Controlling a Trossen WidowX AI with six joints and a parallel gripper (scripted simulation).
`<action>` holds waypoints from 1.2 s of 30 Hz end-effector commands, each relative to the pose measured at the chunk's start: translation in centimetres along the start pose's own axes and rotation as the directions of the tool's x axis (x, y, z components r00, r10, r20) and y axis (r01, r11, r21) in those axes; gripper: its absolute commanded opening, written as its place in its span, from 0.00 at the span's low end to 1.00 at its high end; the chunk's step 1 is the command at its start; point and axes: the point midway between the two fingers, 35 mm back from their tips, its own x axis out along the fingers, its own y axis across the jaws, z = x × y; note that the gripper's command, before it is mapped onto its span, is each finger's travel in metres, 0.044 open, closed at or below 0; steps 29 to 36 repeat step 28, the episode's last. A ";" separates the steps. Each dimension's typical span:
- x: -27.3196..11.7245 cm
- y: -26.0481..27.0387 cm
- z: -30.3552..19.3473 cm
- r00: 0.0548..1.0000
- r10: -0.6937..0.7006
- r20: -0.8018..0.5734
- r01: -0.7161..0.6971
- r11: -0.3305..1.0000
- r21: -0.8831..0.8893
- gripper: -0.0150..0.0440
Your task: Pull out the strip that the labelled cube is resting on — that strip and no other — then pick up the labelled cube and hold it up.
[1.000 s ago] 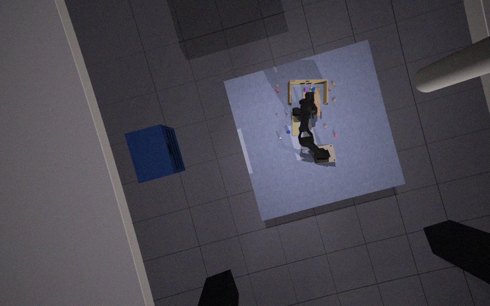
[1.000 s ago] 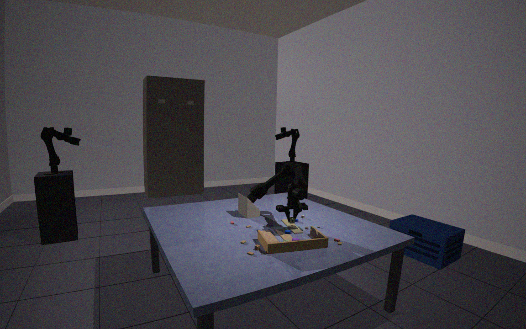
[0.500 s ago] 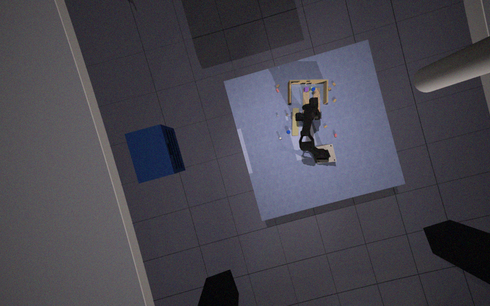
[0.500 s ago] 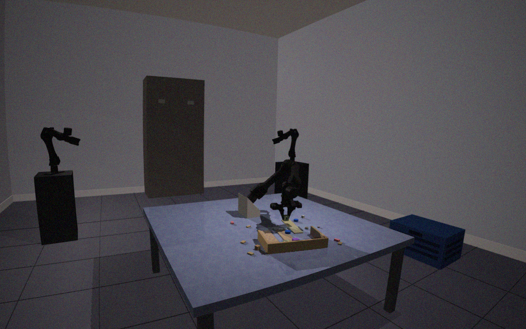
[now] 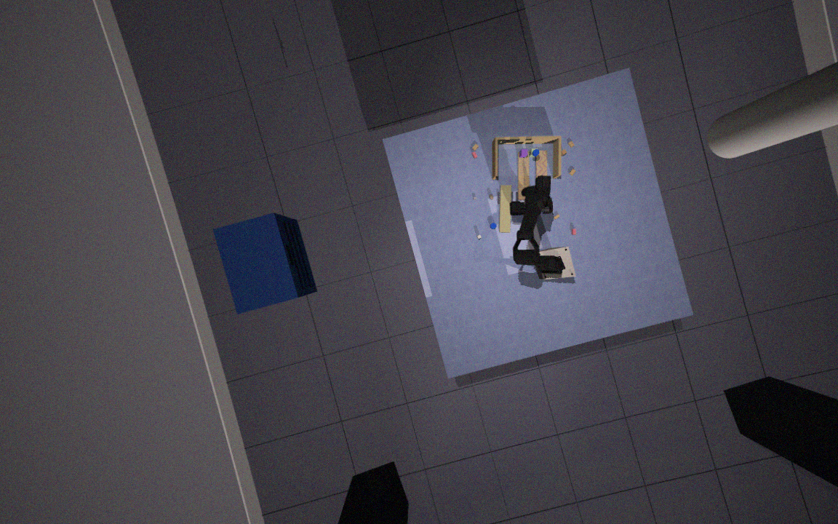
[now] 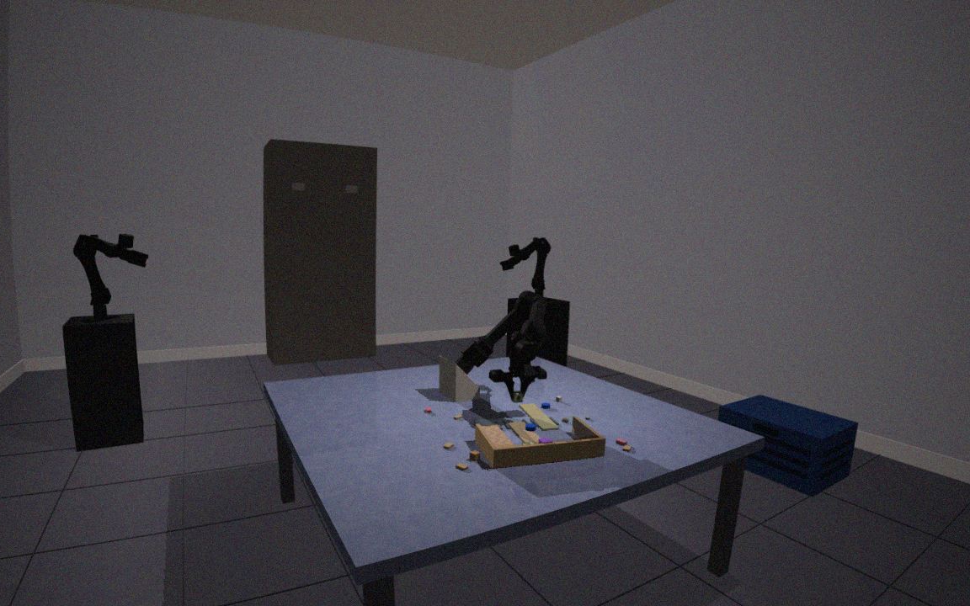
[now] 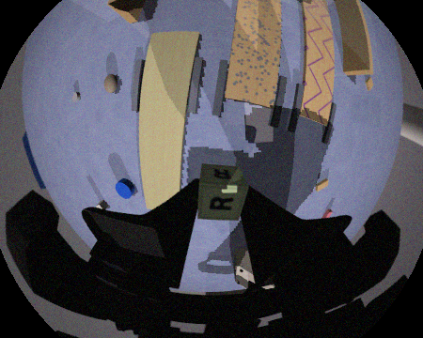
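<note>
Above the surface (image 5: 611,260) (image 6: 398,482), your pincer (image 6: 517,397) (image 7: 219,186) is closed on the green cube (image 6: 518,396) (image 7: 220,199), and you have it lifted. The wrist view shows you a black R on the cube's near face and another character on its top. Your plain yellow strip (image 5: 505,208) (image 6: 538,416) (image 7: 164,117) lies outside the three-sided wooden frame (image 5: 527,139) (image 6: 545,452), out in front of its open side. You have the speckled strip (image 5: 524,172) (image 7: 255,56) and the zigzag strip (image 5: 541,162) (image 7: 319,66) side by side, both reaching into that frame. Near their far ends, you see a purple block (image 5: 524,153) (image 6: 545,440) and a blue piece (image 5: 535,152) (image 6: 530,427).
</note>
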 end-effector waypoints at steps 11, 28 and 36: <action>-3.1 0.0 0.0 1.000 -0.005 0.017 0.005 1.000 -0.010 0.25; -3.1 0.0 0.0 1.000 -0.005 0.017 0.005 1.000 -0.010 0.25; -3.1 0.0 0.0 1.000 -0.005 0.017 0.005 1.000 -0.010 0.25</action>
